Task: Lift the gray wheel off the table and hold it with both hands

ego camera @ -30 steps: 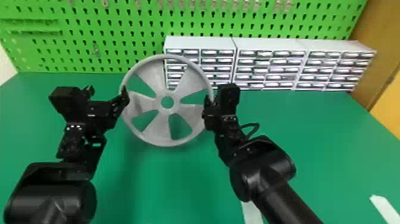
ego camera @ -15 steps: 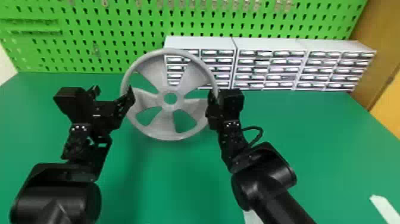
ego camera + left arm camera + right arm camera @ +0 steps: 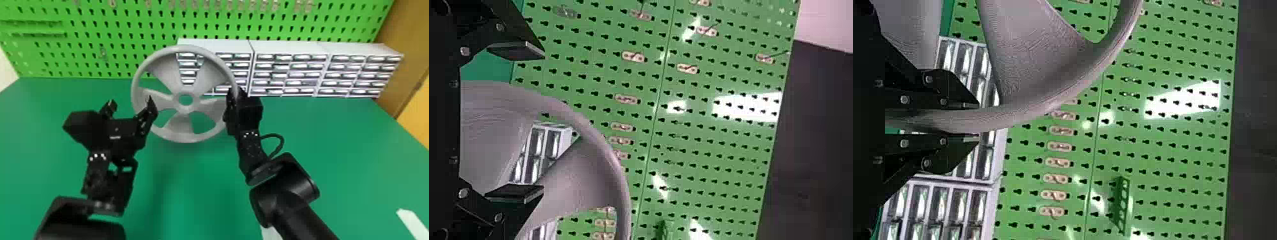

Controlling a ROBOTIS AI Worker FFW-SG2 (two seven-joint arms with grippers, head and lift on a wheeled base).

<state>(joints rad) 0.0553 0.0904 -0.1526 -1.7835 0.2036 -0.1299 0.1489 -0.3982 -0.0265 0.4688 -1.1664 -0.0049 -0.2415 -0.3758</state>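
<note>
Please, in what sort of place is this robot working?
It is probably a workshop or a robot lab. A green pegboard stands behind a wide green table, and a row of what look like small-parts drawers runs along the far edge.

Wheel (image 3: 180, 124) is gray, pegboard (image 3: 95, 31) green w/ black holes (v. bright).

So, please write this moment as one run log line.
gray wheel: upright, off table; right gripper: shut on rim; left gripper: open, not holding
</note>
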